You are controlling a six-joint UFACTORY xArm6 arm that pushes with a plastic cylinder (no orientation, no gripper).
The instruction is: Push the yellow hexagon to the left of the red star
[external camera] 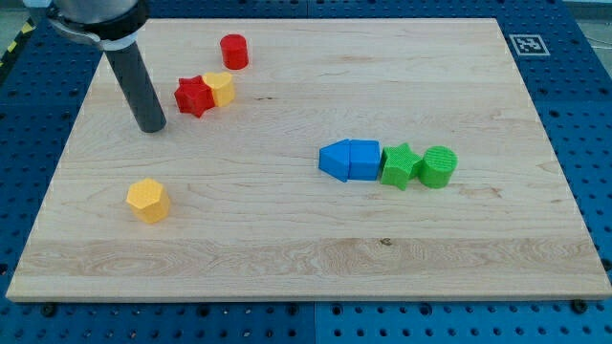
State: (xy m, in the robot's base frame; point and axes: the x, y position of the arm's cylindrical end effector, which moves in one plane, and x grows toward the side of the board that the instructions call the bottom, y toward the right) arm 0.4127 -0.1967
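The yellow hexagon [148, 200] lies on the wooden board at the view's lower left. The red star [193, 96] sits at the upper left, touching a second yellow block [221, 88] on its right. My tip [151, 127] rests on the board just left of and slightly below the red star, well above the yellow hexagon and apart from both.
A red cylinder [234, 51] stands near the top, above the red star. A row right of centre holds two blue blocks [335, 159] [364, 159], a green star [400, 164] and a green cylinder [438, 166]. The board's left edge [59, 172] is close to the hexagon.
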